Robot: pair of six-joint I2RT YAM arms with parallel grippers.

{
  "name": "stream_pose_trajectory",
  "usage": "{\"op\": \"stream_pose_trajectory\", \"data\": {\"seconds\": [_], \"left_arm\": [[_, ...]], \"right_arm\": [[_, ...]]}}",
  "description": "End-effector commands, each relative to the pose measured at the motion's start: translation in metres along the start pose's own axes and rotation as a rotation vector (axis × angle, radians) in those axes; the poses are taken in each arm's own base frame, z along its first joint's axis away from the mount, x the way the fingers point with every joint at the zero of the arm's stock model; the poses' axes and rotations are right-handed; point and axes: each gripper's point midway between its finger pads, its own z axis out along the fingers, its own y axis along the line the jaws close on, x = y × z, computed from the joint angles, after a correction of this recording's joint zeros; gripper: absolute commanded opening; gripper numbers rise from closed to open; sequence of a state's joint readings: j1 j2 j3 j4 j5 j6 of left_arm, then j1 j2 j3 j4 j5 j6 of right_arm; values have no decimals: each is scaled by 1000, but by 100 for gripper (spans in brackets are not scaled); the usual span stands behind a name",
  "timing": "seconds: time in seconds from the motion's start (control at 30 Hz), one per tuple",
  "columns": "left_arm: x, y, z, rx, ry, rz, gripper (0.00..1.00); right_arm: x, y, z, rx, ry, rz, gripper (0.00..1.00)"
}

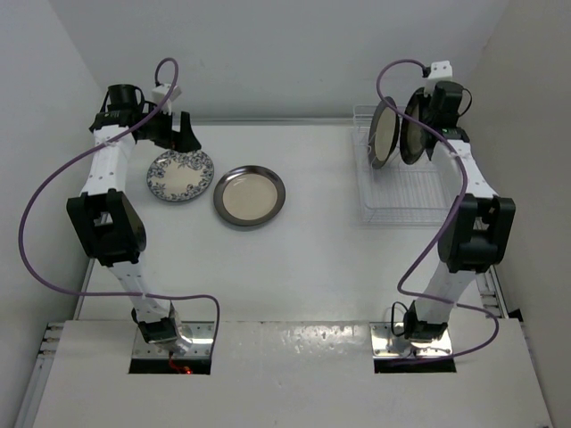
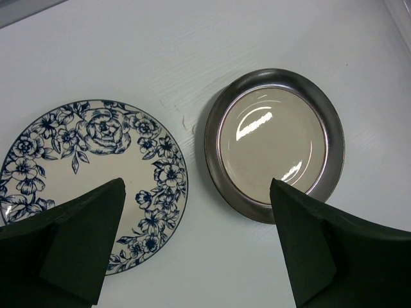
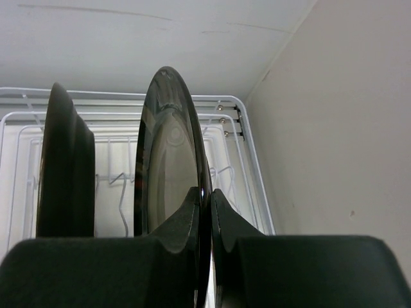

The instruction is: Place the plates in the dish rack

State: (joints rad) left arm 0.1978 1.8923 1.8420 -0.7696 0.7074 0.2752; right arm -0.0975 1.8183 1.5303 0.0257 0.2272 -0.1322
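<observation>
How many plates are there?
4. A flowered plate and a dark-rimmed plate lie on the table; a third plate stands in the rack, the right gripper holding a fourth plate beside it.

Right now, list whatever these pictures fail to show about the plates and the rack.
1. Right wrist view: whether the held plate sits in a slot of the dish rack; the right claw covers its bottom.
2. Top view: that contact is too small to see, and the right arm overlaps the plate.
3. Left wrist view: the floral plate has its near rim covered by a finger of the left claw and cut off by the frame's edge.
</observation>
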Motion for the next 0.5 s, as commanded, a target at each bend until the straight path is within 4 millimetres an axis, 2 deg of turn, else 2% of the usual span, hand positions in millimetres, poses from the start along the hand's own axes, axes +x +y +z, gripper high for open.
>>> {"op": "stream_pose_trajectory", "data": {"seconds": [0.0,0.03,0.23,0.33,0.43,0.47], "left_arm": [[-19,-11,-15,-5,-50,40,100],[-19,-11,-15,-5,-50,40,100],[-15,-9,-14,-11,-41,34,100],[-3,-4,-6,-43,1,34,100],[22,0,6,-101,85,30,100],[27,-7,12,-82,101,42,100]], "right_arm": [[-82,-15,-8,63,-256,50,0],[-72,-9,-3,53,-237,56,0],[-56,8,7,4,-211,113,0],[-47,12,11,-3,-190,132,0],[-38,16,14,-9,-171,140,1],[-34,16,15,-5,-161,146,4]]}}
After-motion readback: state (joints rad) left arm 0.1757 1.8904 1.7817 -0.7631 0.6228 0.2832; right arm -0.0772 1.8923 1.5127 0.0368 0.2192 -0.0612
